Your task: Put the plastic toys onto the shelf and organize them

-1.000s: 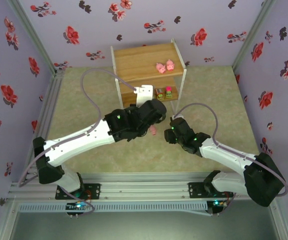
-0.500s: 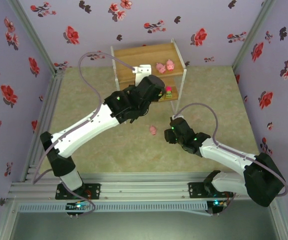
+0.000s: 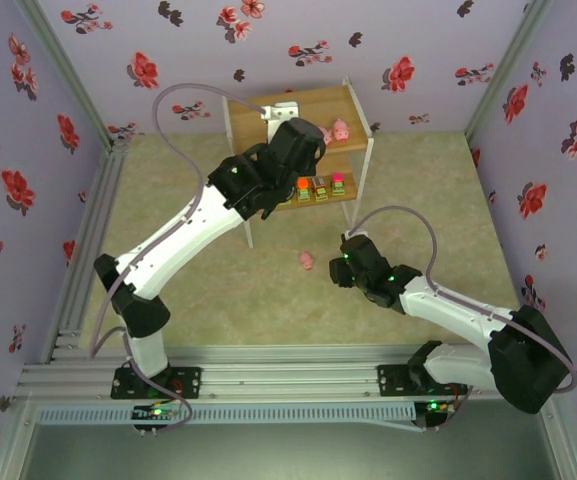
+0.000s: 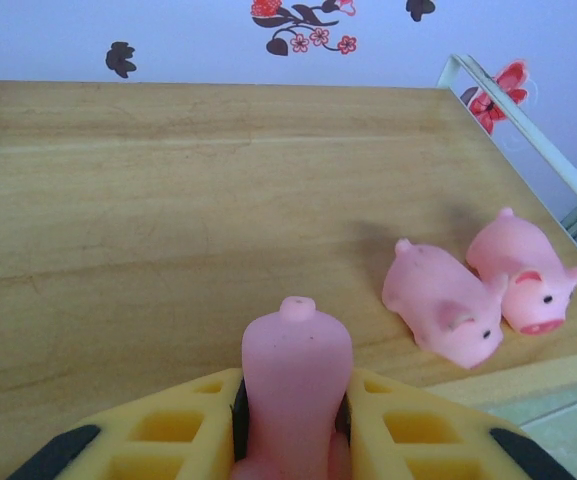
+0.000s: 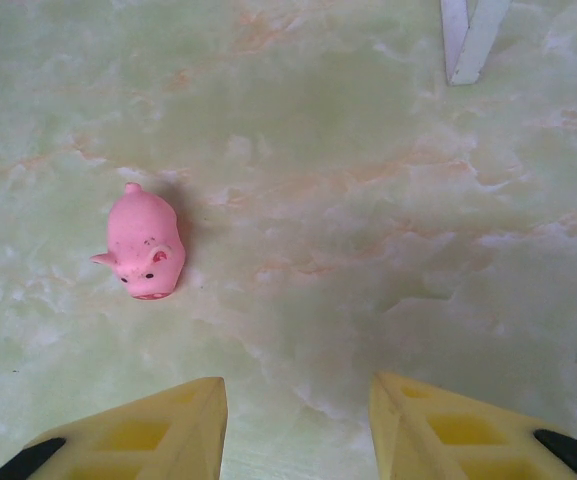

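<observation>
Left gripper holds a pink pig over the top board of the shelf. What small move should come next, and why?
Probably a short descent: the left gripper is shut on the pink pig above bare wood of the top board, with two pigs resting to its right, so it can be set down beside them.

1 pink pig (image 3: 307,260) on table (image 3: 438,200)

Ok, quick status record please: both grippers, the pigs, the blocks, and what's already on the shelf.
left gripper: shut on pink pig, over the shelf top board
right gripper: open, empty, above the table
top board: two pigs side by side near the right edge
lower board: four blocks in a row
on table: one pig, ahead of the right gripper, untouched
</observation>
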Action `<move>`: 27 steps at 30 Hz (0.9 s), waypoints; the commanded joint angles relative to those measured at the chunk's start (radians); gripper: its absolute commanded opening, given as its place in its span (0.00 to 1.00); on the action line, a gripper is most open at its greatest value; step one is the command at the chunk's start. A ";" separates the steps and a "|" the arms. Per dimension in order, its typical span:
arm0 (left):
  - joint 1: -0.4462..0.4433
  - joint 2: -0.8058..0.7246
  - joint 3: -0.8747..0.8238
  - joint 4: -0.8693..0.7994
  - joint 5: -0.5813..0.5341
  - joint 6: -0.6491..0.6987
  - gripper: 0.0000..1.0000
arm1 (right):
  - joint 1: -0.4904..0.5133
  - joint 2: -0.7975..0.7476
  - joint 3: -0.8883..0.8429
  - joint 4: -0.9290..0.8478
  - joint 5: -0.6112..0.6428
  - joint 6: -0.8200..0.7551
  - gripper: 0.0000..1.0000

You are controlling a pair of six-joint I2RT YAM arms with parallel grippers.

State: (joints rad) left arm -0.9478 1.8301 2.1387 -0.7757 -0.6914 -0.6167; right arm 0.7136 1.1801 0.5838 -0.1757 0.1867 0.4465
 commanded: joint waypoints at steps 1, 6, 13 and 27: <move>0.012 0.042 0.073 -0.029 0.023 0.028 0.29 | -0.005 -0.014 -0.005 0.013 0.020 0.000 0.42; 0.020 0.083 0.123 -0.042 0.036 0.028 0.29 | -0.005 -0.018 -0.007 0.012 0.021 0.000 0.42; 0.033 0.110 0.157 -0.050 0.043 0.017 0.29 | -0.005 -0.020 -0.006 0.010 0.022 0.000 0.42; 0.059 0.135 0.185 -0.060 0.062 0.007 0.30 | -0.007 -0.025 -0.007 0.007 0.025 -0.002 0.42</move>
State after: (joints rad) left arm -0.8997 1.9495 2.2848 -0.8207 -0.6403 -0.6167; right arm 0.7132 1.1740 0.5838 -0.1761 0.1867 0.4465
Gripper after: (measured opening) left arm 0.296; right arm 0.421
